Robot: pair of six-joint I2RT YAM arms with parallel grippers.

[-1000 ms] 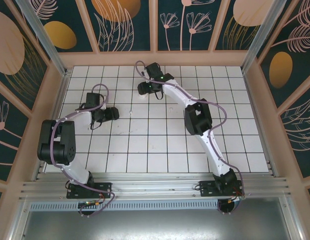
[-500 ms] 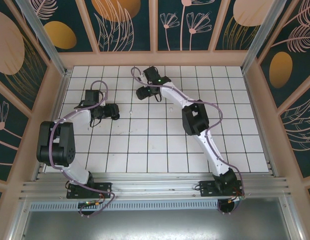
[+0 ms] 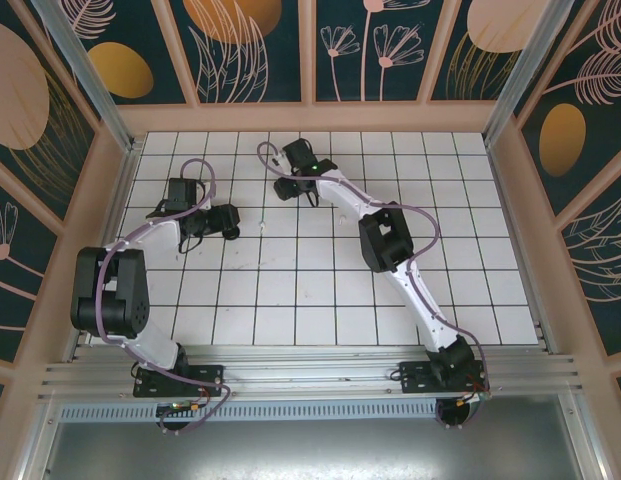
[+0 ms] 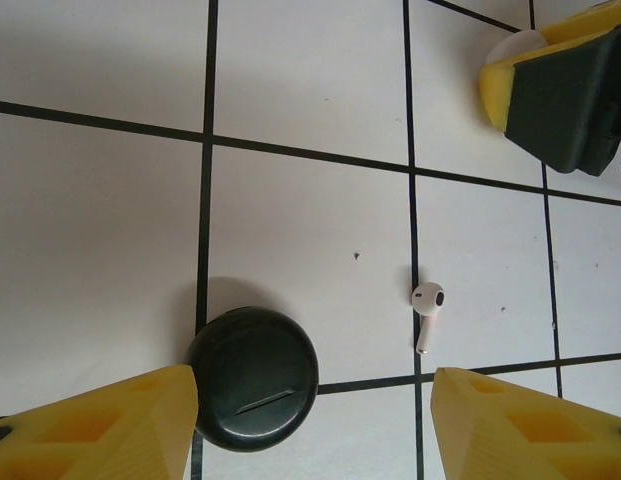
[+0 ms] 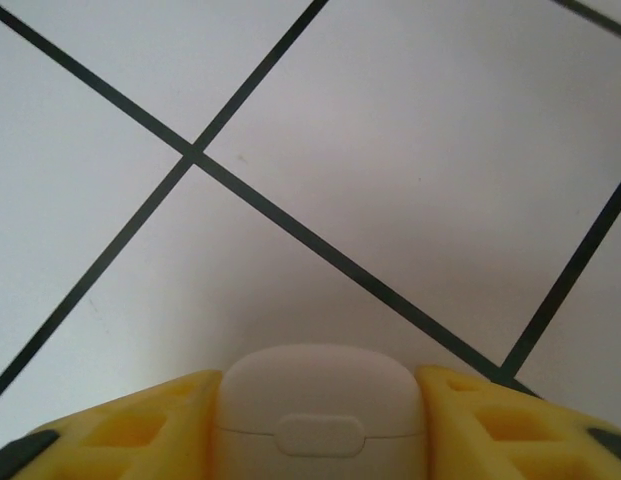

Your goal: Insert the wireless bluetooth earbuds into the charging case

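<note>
Earbuds lie loose on tile [image 4: 310,230], not in yet; charging case [image 5: 320,440] closed, pinched by R gripper [image 5: 320,385]; L gripper [image 4: 310,385] spread over earbud.

Two earbuds [image 4: 427,305], one disc [image 4: 253,377] (black), one case [image 5: 320,415].

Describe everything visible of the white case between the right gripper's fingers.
The white case is a rounded box of smooth, matt plastic by its look, lid shut, with a seam across its front and an oblong tab on it. The yellow fingers of the right gripper touch both its sides. White tiled table with black lines lies behind it; whether it rests there is unclear.
</note>
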